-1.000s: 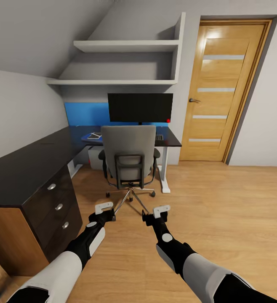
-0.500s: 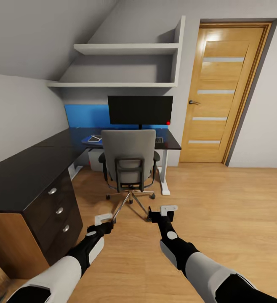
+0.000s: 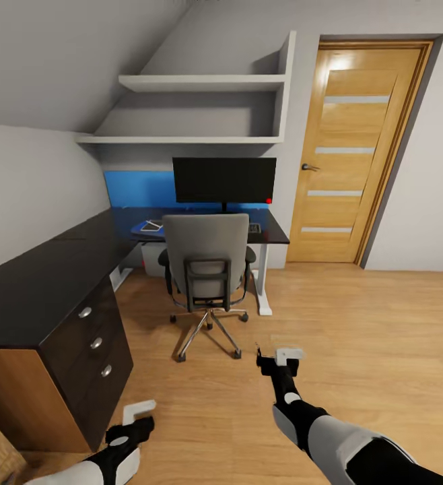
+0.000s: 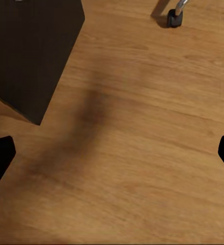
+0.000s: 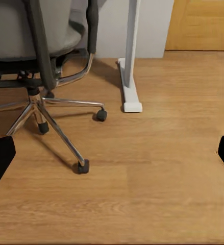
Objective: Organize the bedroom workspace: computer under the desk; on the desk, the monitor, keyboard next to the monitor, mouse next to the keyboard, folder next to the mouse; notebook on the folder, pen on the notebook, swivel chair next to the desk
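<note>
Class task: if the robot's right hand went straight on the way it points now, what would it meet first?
Probably the bare wooden floor: the chair's chrome base lies to the left of the right hand's path. Depth is unclear, so it might still touch the base.

Swivel chair faces the desk, back toward camera, tucked at the far wing. Monitor upright on desk behind chair. Blue folder lies on desk left of chair. Both arms low over wood floor.
</note>
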Tool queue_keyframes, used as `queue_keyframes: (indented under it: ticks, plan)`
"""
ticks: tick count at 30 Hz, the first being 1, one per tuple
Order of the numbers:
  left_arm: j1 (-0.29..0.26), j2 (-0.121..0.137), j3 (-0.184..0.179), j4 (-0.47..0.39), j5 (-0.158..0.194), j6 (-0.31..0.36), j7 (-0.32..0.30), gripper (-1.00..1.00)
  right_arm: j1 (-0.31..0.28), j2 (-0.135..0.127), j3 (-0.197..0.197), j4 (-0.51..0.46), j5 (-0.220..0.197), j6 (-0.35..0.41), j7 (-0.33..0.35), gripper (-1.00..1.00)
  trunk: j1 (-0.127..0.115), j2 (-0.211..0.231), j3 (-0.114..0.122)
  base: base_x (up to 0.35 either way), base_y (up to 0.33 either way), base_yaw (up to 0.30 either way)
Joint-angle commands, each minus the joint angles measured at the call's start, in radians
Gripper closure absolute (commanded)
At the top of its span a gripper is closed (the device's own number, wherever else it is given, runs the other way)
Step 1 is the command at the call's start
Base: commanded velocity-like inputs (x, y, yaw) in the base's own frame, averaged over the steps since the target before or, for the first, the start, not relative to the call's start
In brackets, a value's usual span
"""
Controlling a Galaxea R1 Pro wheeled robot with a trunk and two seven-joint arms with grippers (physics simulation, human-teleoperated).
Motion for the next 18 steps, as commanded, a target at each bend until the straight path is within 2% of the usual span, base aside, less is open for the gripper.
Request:
queue_keyframes:
  ticks: [1,4,10,12,18]
  plan:
    - [0.009,0.004,-0.009,0.001,0.009,-0.016,0.003,-1.0,0.001,0.001,0.009,0.015,-0.005,-0.013,-0.005,-1.0,-0.004,0.007,0.002,0.0,0.0,0.0]
    - [0.055,0.024,-0.009,0.002,0.009,-0.067,0.004,-1.0,0.024,0.0,0.007,0.052,-0.006,-0.043,-0.005,-1.0,-0.016,0.028,0.012,0.0,0.0,0.0]
    - [0.121,0.043,-0.008,0.002,0.009,-0.102,0.004,-1.0,0.071,-0.001,0.006,0.065,-0.006,-0.061,-0.005,-1.0,-0.039,0.07,0.031,0.0,0.0,0.0]
    - [0.157,0.054,-0.008,0.002,0.009,-0.134,0.004,-1.0,0.092,0.0,0.007,0.067,-0.006,-0.071,-0.005,-1.0,-0.046,0.084,0.037,0.0,0.0,0.0]
    - [0.211,0.062,-0.008,0.002,0.009,-0.162,0.003,-1.0,0.123,0.0,0.007,0.068,-0.005,-0.083,-0.005,-1.0,-0.069,0.126,0.056,0.0,0.0,0.0]
